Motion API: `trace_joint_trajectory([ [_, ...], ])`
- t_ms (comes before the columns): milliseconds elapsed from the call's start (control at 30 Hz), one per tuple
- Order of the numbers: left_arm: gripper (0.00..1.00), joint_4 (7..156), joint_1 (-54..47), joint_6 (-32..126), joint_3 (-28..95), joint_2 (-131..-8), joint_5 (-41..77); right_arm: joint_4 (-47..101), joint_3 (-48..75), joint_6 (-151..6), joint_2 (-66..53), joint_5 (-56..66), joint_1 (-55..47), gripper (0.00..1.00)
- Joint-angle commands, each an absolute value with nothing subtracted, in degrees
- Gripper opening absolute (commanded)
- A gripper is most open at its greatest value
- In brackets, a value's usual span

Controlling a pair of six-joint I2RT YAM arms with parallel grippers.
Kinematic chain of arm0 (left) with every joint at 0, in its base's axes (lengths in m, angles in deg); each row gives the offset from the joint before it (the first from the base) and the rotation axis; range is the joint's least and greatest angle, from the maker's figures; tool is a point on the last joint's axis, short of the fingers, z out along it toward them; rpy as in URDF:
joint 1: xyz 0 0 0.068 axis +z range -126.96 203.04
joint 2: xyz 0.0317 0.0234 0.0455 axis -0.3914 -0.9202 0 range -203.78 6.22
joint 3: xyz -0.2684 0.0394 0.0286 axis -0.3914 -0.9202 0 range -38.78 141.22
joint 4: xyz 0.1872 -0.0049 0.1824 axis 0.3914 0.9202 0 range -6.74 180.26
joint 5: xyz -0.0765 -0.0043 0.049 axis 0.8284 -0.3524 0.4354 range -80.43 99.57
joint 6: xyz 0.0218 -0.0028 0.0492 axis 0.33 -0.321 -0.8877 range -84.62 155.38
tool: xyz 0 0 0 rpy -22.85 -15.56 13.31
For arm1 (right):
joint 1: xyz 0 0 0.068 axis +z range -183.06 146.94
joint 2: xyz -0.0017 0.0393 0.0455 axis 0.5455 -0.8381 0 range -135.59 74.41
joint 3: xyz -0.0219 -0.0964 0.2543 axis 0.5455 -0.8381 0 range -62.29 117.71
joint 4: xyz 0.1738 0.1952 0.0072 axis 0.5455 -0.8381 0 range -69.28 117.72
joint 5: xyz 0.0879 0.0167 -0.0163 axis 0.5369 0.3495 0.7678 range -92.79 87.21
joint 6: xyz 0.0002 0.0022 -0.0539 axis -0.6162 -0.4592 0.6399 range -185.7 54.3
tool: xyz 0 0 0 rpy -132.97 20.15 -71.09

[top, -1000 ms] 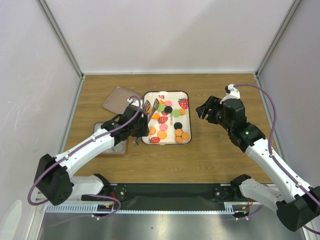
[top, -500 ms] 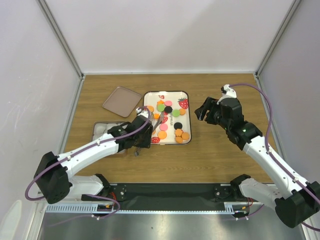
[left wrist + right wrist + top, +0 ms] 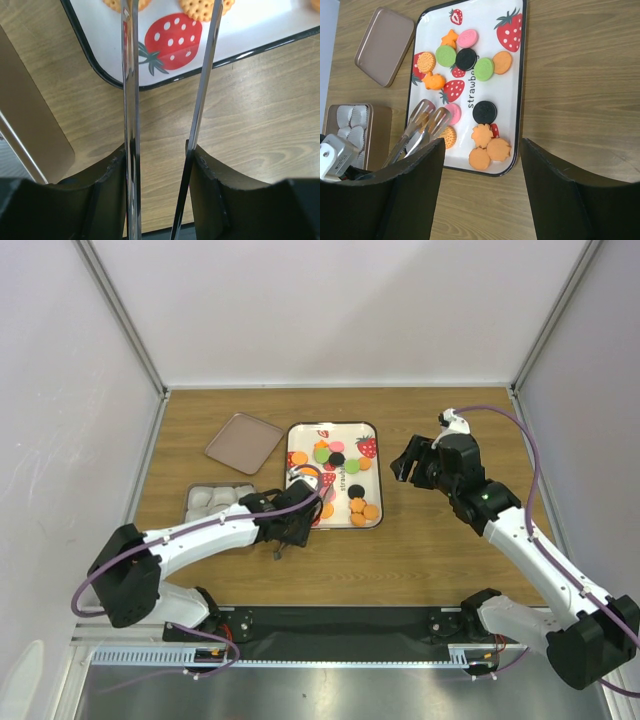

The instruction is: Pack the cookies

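Observation:
The cookies (image 3: 337, 459) are small orange, pink, green and black discs lying on a white strawberry-print tray (image 3: 333, 424). They also show in the right wrist view (image 3: 466, 59). My left gripper (image 3: 297, 518) is shut on metal tongs (image 3: 308, 480) beside the tray's near-left corner. The tong tips (image 3: 422, 125) reach over the tray's left side near a pink cookie and an orange one and hold nothing. In the left wrist view the two tong blades (image 3: 131, 100) run up over the tray rim (image 3: 100, 70). My right gripper (image 3: 408, 462) is open and empty, right of the tray.
A metal box (image 3: 213, 502) with white paper cups sits left of the tray, also in the right wrist view (image 3: 355, 131). Its brown lid (image 3: 243, 442) lies behind it on the wooden table. White walls enclose the table.
My left arm has swung toward the near-left corner of the tray, carrying the tongs lower along the tray's left side. My right arm has barely moved.

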State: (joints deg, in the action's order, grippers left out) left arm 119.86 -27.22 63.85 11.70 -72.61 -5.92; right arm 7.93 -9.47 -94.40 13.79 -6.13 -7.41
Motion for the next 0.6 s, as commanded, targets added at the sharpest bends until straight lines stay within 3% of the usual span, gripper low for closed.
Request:
trace_joint_trajectory([
  [0, 0.5, 118.9, -28.1, 61.8, 15.8, -73.7, -8.0, 7.7, -7.9, -92.9, 13.7, -5.5, -7.7, 0.67],
  [567, 0.5, 120.9, -30.3, 61.0, 18.6, -79.3, -11.5, 6.4, -7.8, -91.8, 14.0, -6.1, -8.0, 0.67],
])
